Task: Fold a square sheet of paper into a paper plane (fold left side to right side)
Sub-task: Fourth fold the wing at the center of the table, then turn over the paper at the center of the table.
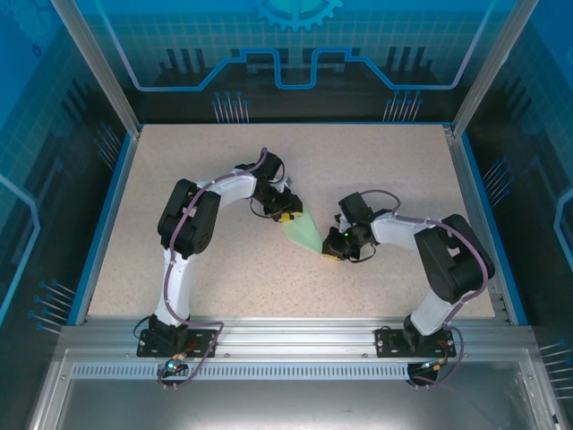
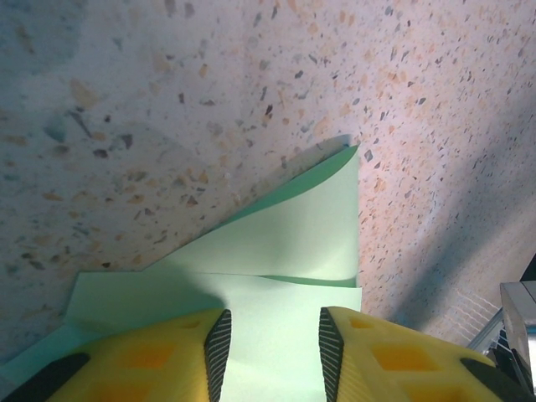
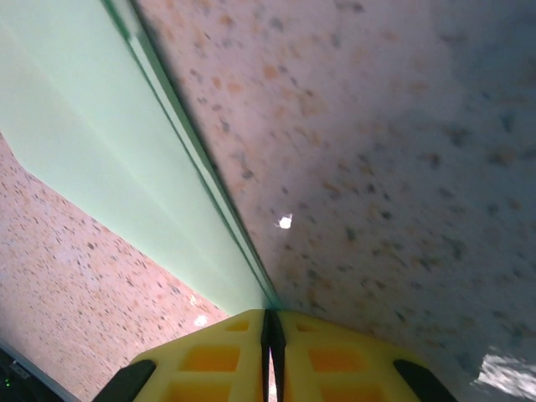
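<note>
Speckled beige table, blue trim along its left, far and right sides. Behind the table, a translucent blue panel printed with grid and circuit lines; similar panels to either side. Aluminium posts at its far corners. Pale metal rail along its near edge. Bright, even light.

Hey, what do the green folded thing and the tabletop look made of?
The folded sheet looks like thin matte mint-green paper: crisp creases, layered edges. The tabletop is speckled beige, probably stone-look laminate or terrazzo, smooth with little sheen.
</note>
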Controlling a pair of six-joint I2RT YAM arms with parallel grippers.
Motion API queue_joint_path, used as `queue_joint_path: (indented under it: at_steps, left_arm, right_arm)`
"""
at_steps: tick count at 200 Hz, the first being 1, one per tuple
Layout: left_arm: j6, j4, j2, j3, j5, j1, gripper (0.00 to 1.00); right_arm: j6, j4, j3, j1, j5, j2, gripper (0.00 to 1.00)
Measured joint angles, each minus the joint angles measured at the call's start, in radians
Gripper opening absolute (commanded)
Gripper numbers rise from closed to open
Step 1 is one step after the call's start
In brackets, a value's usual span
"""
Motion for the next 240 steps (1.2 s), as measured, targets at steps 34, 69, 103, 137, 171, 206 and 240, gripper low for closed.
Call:
queue_joint_path:
  at_steps: [34, 69, 103, 137, 171, 206, 240]
  left_arm:
    - [0.010, -0.005, 0.002, 0.007, 0.004, 0.000, 0.43]
    - [-0.012, 0.000, 0.003, 0.026, 0.045, 0.010, 0.52]
    - [-0.037, -0.005, -0.005, 0.121, 0.079, 0.046, 0.62]
    - [-0.048, 0.008, -0.123, 0.105, 0.079, 0.062, 0.62]
    - [-0.098, 0.093, -0.280, -0.089, 0.079, 0.060, 0.60]
    - [-0.169, 0.163, -0.272, -0.233, 0.079, 0.039, 0.57]
    - [-0.207, 0.215, -0.208, -0.241, 0.079, -0.009, 0.55]
  right_arm:
    - [-0.003, -0.010, -0.037, -0.015, -0.004, -0.035, 0.13]
    - [-0.037, -0.088, -0.055, -0.039, 0.017, -0.093, 0.19]
    - [-0.117, -0.150, -0.058, -0.095, 0.050, -0.230, 0.31]
    - [-0.209, -0.156, -0.058, -0.124, 0.098, -0.355, 0.51]
    - [-0.237, -0.100, -0.078, -0.146, 0.125, -0.476, 0.61]
    - [-0.231, -0.035, -0.135, -0.151, 0.118, -0.539, 0.63]
    - [-0.224, -0.012, -0.151, -0.151, 0.113, -0.541, 0.63]
